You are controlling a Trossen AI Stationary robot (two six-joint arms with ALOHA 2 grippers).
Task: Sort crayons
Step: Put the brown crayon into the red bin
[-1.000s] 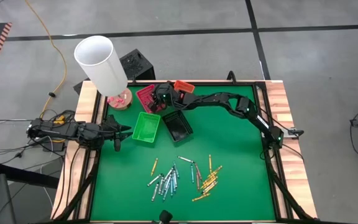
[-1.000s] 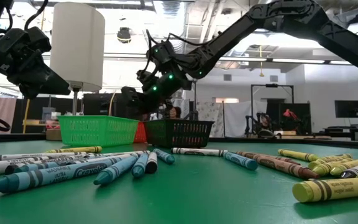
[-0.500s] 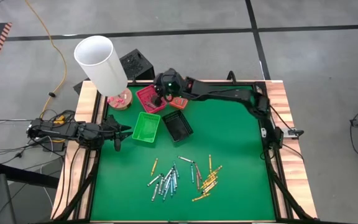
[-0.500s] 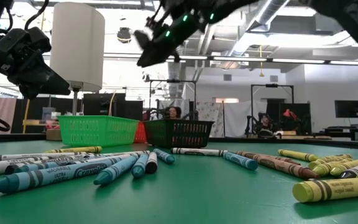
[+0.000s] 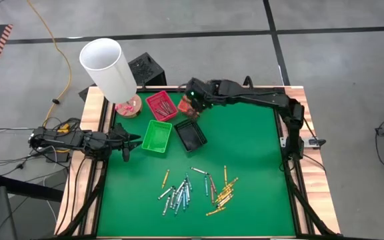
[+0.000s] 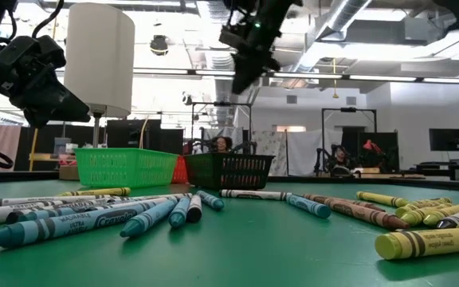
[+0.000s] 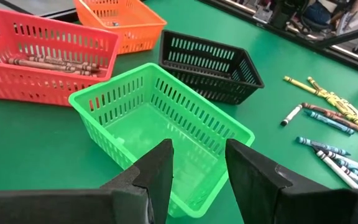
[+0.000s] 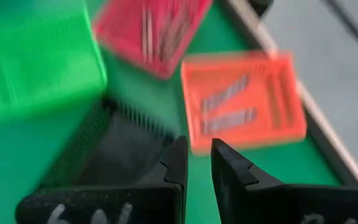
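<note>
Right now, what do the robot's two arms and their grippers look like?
Both arms are dark, jointed links. The right arm carries a small green light near its wrist. The left gripper and the right gripper each end in two matte black, wedge-shaped fingers; white handwritten marks show on the right gripper's body. Cables bundle behind the left arm.

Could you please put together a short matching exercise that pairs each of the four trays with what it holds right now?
Things:
1. red tray
2. green tray
3. black tray
4. orange tray

States:
A. empty, right in front of the left gripper
B. holds brown crayons
C. empty, beside the green tray
D. holds a few pale sticks, ahead of the right gripper

Pairs: 1-B, 2-A, 3-C, 4-D
</note>
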